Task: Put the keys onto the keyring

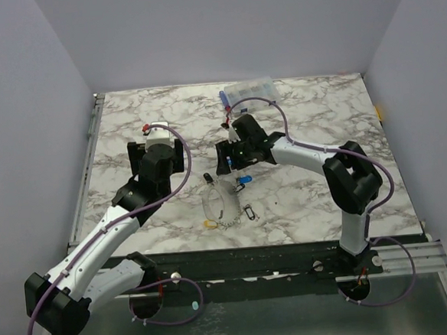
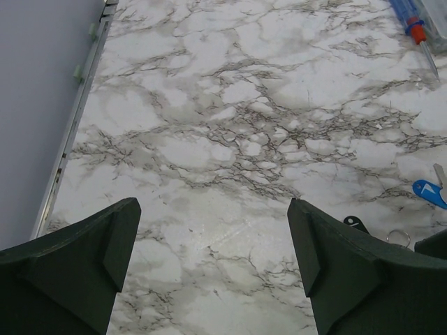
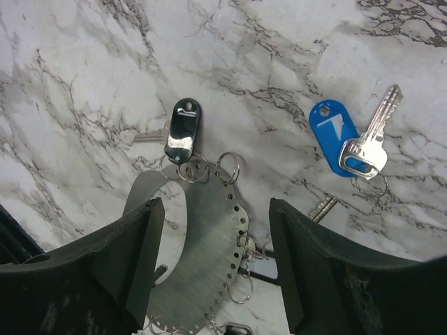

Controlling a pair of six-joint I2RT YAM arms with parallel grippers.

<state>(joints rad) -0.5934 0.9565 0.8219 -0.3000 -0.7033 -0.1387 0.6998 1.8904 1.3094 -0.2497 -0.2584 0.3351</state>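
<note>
The keyring (image 3: 209,241) is a flat silver-grey hoop with a row of holes and several small rings along its edge. It lies on the marble directly below my open right gripper (image 3: 216,258), between the two fingers. A black key tag (image 3: 183,129) hangs from a small ring at its top. A blue tag with a silver key (image 3: 334,136) lies loose to the right. In the top view the keyring (image 1: 213,203) has a fine chain (image 1: 231,219), a yellow tag (image 1: 209,224) and a dark-outlined tag (image 1: 249,212) beside it. My left gripper (image 2: 213,258) is open and empty over bare marble.
A clear compartment box (image 1: 249,89) with blue parts stands at the back of the table. A blue and red screwdriver (image 2: 412,24) lies near it. The table's metal left rail (image 2: 77,118) runs along the grey wall. The right arm's elbow (image 1: 351,178) rises at the right.
</note>
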